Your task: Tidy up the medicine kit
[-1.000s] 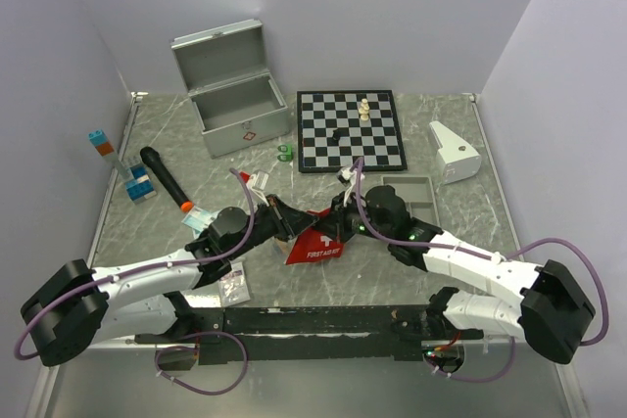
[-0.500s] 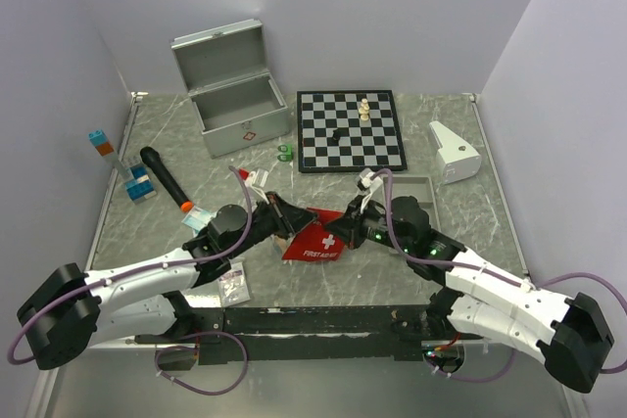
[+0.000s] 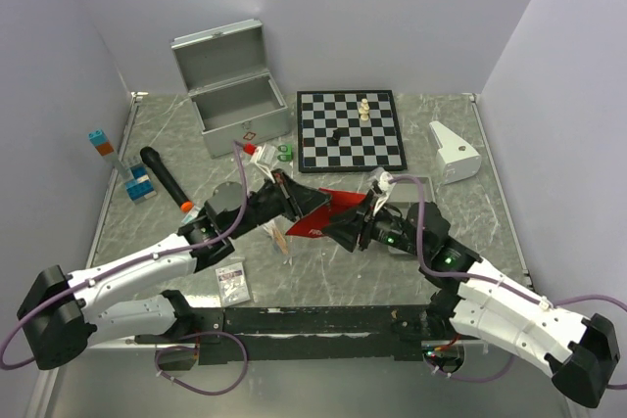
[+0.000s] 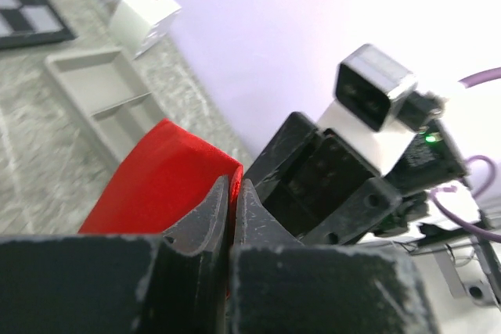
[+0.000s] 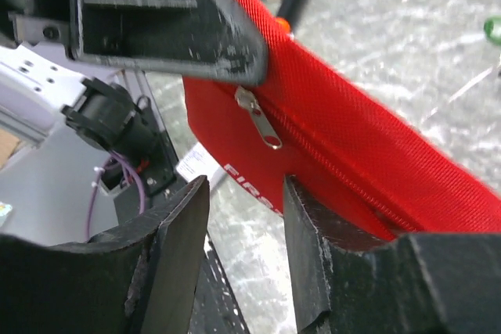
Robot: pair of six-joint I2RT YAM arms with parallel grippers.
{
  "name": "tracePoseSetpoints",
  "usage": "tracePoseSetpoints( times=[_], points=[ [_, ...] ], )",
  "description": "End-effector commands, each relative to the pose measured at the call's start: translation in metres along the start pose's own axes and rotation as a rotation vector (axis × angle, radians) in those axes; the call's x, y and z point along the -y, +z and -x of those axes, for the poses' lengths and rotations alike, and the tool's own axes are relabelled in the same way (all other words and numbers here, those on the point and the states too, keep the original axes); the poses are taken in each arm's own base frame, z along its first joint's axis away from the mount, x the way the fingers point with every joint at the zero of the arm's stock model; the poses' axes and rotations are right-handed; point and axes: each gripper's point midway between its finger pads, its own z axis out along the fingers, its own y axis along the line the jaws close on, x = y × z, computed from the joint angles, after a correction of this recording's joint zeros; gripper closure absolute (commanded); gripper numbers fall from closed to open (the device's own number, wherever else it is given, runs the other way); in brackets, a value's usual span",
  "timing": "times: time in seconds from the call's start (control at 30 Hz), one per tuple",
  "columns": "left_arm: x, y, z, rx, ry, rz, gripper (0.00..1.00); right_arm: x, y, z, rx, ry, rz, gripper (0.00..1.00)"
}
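Observation:
The medicine kit's silver case (image 3: 233,105) stands open at the back left, its lid up. Its red pouch (image 3: 333,207) hangs above the table's middle. My left gripper (image 3: 292,201) is shut on the pouch's left edge; in the left wrist view the fingertips (image 4: 232,193) pinch the red fabric (image 4: 164,185). My right gripper (image 3: 353,231) is just right of the pouch and open. In the right wrist view its jaws (image 5: 246,189) stand apart at the pouch's edge, with the zipper pull (image 5: 262,127) just beyond them.
A chessboard (image 3: 349,130) with pieces lies at the back centre. A white object (image 3: 453,152) and a shallow grey tray (image 3: 416,191) are to the right. On the left are a black marker (image 3: 165,178), blue blocks (image 3: 137,185) and paper packets (image 3: 233,281).
My right gripper has opened and let go of the pouch, rising beside it. My left gripper has lifted the pouch up and away from the table.

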Motion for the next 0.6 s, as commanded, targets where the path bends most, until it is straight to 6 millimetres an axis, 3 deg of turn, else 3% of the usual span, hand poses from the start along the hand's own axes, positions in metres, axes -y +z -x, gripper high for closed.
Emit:
tracePoseSetpoints(
  times=[0.0, 0.23, 0.4, 0.57],
  points=[
    [0.048, -0.003, 0.020, -0.013, 0.075, -0.117, 0.99, -0.024, -0.009, 0.057, 0.157, -0.092, 0.057, 0.50],
    [0.069, -0.006, 0.027, -0.024, 0.110, -0.176, 0.99, -0.033, -0.013, 0.083, 0.208, -0.114, 0.057, 0.47],
    [0.075, -0.010, 0.024, -0.036, 0.102, -0.214, 0.99, -0.031, -0.013, 0.088, 0.221, -0.116, 0.042, 0.41],
    [0.078, -0.013, 0.023, -0.037, 0.097, -0.230, 0.99, -0.035, -0.011, 0.093, 0.233, -0.108, 0.064, 0.42]
  ],
)
